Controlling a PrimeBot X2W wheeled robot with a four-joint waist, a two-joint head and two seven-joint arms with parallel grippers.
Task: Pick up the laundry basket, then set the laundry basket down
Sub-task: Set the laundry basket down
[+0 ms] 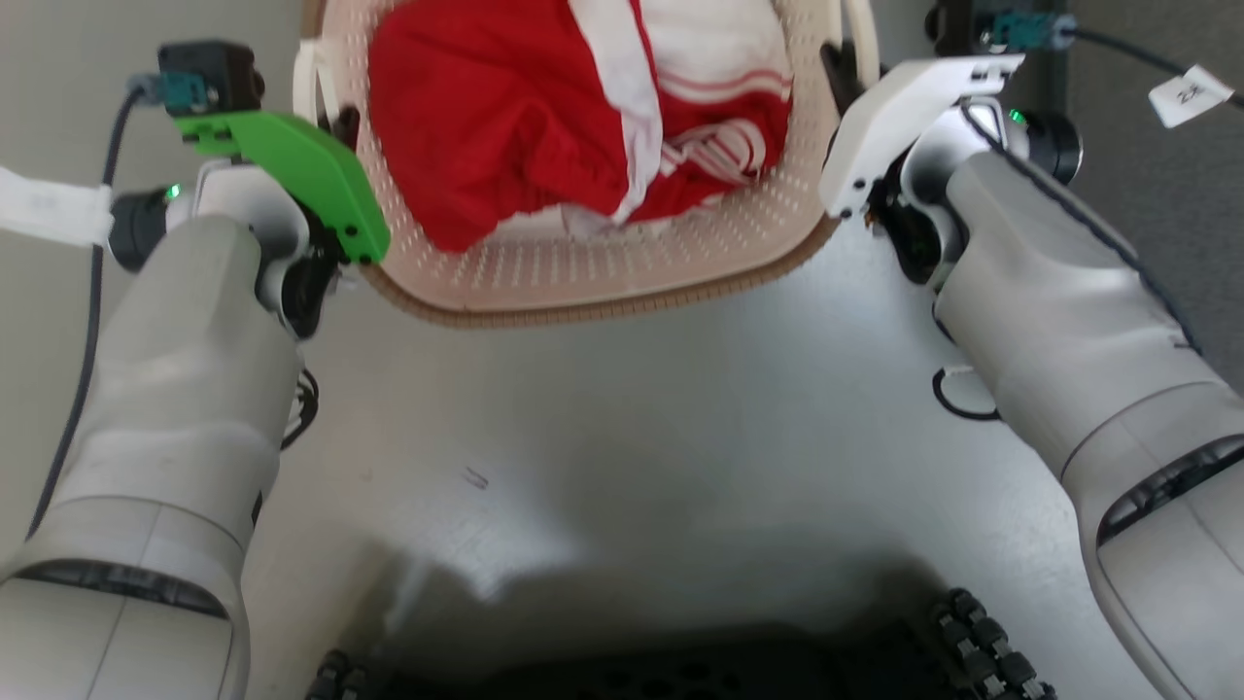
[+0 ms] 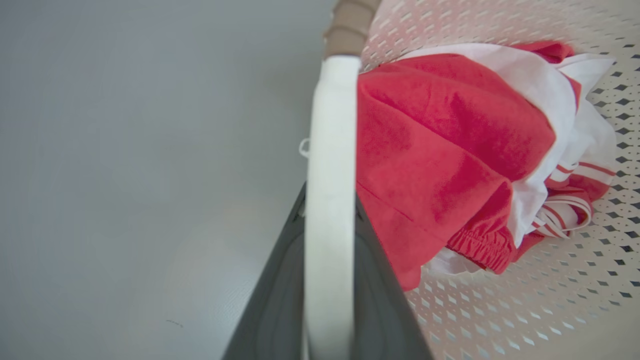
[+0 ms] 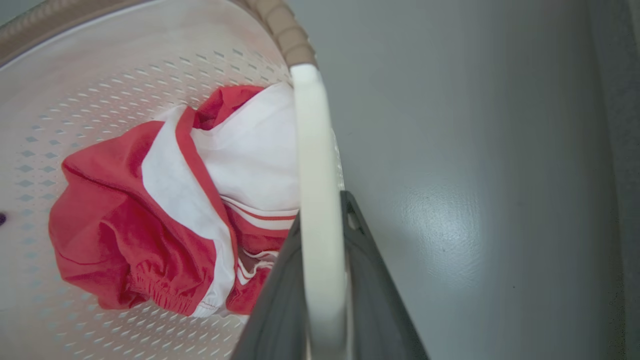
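The floor [image 1: 622, 408] is smooth and pale grey, with a faint gloss. A soft patch of reflected light [image 3: 440, 225] lies on it in the right wrist view. A small dark scratch [image 1: 474, 477] marks its middle. Along the right edge runs a darker, duller grey strip [image 1: 1166, 194]. A broad dark shadow [image 1: 632, 593] spreads across the floor at the bottom of the head view.

Red-and-white garment [image 1: 505, 117] bunched, elastic hem showing; glossy grey floor [image 1: 632, 418] below.
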